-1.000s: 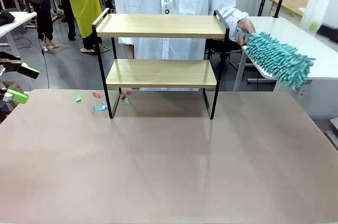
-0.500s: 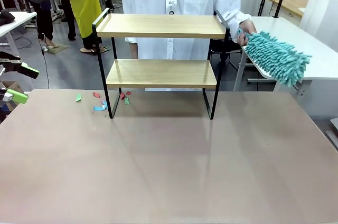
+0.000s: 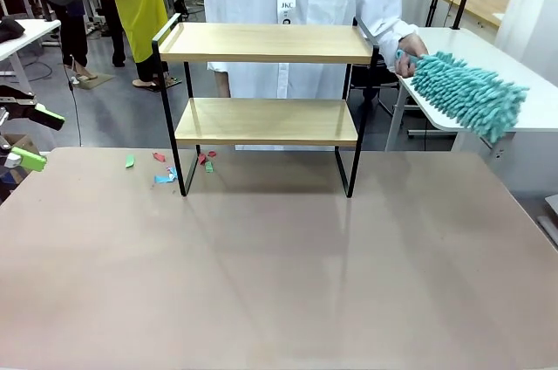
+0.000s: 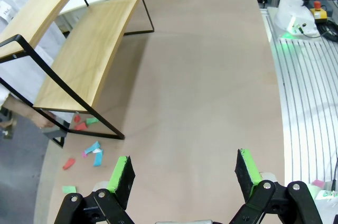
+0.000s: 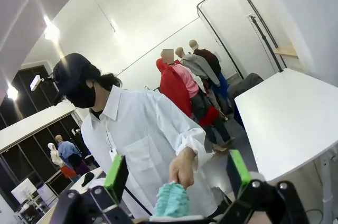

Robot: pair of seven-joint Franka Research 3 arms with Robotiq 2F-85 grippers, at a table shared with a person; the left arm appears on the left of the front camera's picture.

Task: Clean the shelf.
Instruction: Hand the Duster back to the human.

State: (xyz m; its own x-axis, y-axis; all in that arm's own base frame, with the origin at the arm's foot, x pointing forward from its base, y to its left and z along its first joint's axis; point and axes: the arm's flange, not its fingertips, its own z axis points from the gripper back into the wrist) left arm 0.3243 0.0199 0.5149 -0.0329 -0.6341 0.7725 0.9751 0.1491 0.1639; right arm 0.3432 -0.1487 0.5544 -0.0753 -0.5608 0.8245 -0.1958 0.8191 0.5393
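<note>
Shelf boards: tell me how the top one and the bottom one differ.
The top board sits at the person's chest height; the bottom board hangs about midway down the frame. The top board has raised black rails at both ends; the bottom board shows none. Both are bare light wood in one black frame, and coloured scraps lie on the table by the left legs.

You are looking at the shelf (image 3: pixel 266 82), a small two-tier rack standing upright at twelve o'clock on the tan tabletop, toward its far edge. Two light wooden boards sit level in a thin black metal frame with raised side rails. Your left wrist camera catches it (image 4: pixel 79 49) at ten o'clock, both boards bare.
</note>
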